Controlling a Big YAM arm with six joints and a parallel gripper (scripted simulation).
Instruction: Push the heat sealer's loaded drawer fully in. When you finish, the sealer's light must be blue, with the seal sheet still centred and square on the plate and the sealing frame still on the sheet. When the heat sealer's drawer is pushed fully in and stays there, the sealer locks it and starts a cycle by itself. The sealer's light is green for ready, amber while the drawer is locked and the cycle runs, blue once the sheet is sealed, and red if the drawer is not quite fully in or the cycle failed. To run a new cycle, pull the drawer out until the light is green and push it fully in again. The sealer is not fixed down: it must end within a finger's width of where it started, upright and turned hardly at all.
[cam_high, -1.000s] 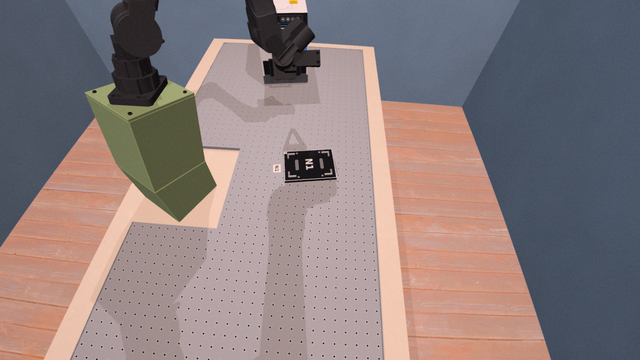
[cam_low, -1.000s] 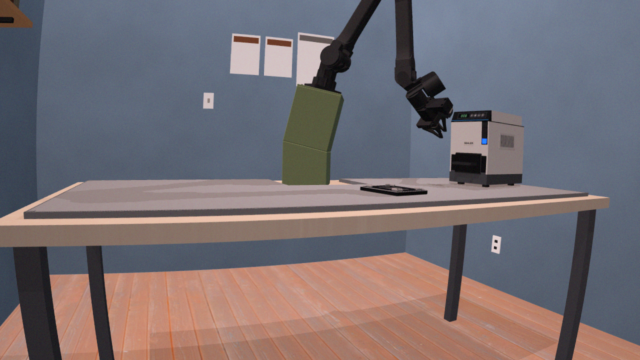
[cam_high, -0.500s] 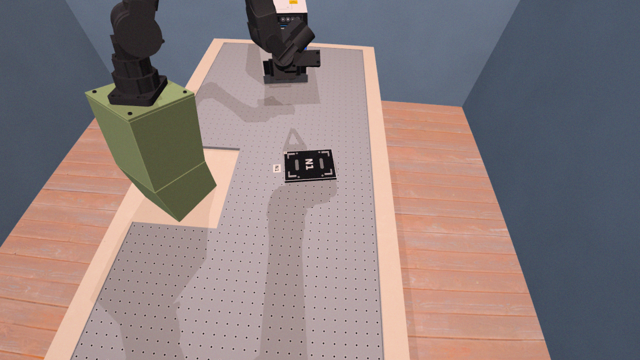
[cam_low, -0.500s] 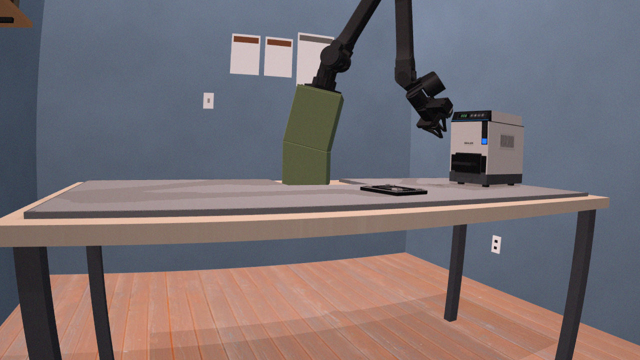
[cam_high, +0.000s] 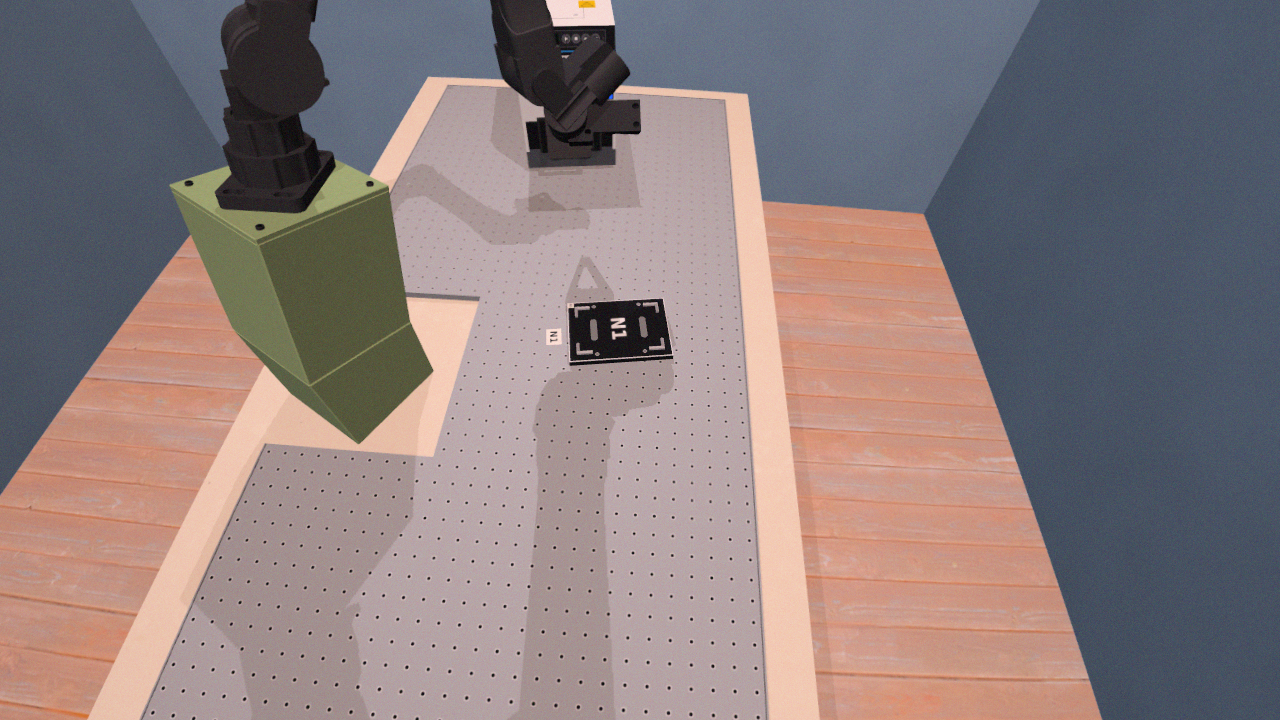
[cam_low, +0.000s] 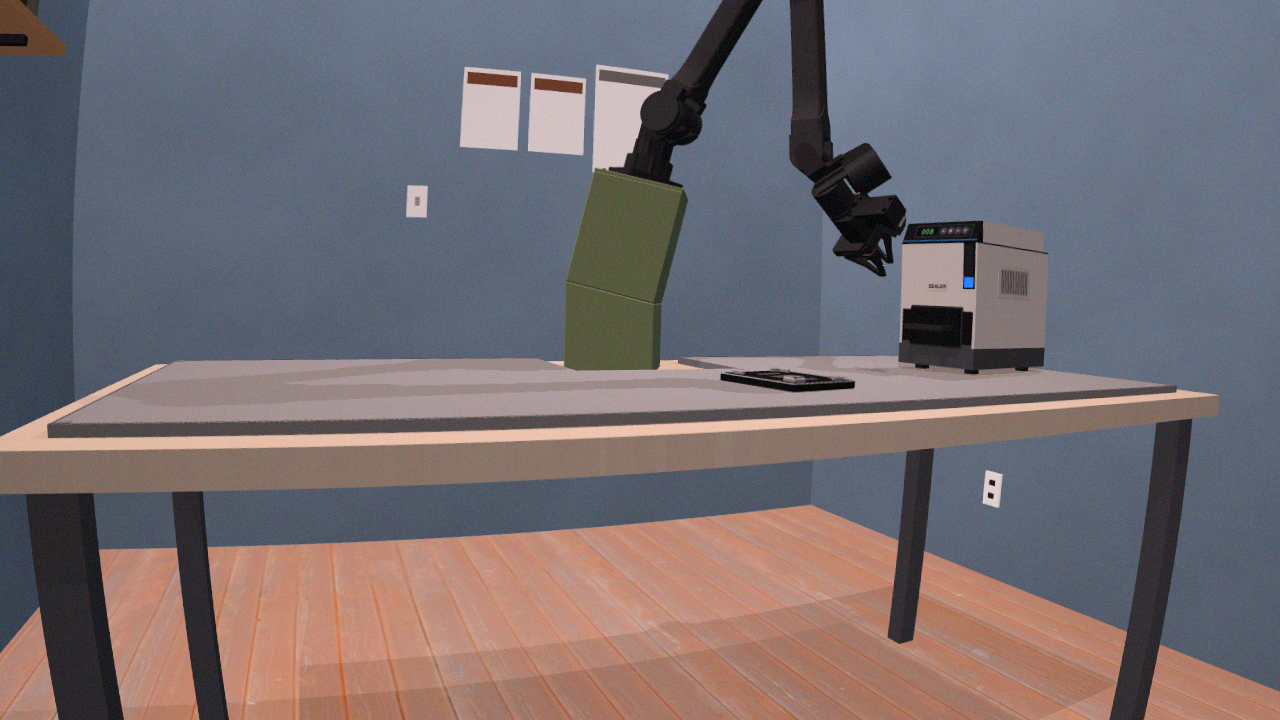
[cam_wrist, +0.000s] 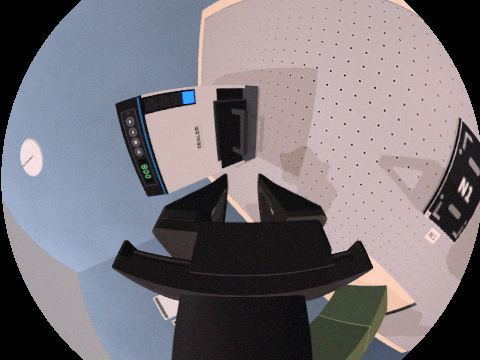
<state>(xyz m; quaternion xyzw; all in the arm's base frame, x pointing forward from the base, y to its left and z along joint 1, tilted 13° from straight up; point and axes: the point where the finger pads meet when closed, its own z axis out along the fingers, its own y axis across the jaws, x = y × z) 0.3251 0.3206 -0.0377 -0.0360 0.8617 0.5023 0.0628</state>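
Drawer (cam_low: 930, 326) (cam_wrist: 229, 132) of the heat sealer (cam_high: 581, 12) (cam_low: 935, 268) (cam_wrist: 175, 132), low in the front face, down and ahead from the gripper (cam_high: 581, 138) (cam_low: 887, 266) (cam_wrist: 242, 179) in the ext. view, well apart from both tips. In the wrist view, just past the tips and a bit to the left of the gap, w/ long side running up and down the pic, so side to side across the sealer. Only one arm, so no pick of which is nearer. Gripper part way apart, w/ nothing held. Blue light (cam_high: 611, 95) (cam_low: 968, 282) (cam_wrist: 188, 97), so prob. drawer in, locked OK and sheet sealed; task looks about done. Next, prob. no more push: best to back off up and away, w/ no bump to the loose sealer. Upright on its feet, but can't tell how near to the start spot. Seal sheet, plate and sealing frame: all hidden inside, so can't check if centred and square. Top view: much of the sealer front blocked by the arm, tips hard to make out. Ext. view: arm cut off at the top edge. Black N1 board (cam_high: 619, 344) (cam_low: 787, 385) (cam_wrist: 452, 192) flat on the table, away from the drawer.
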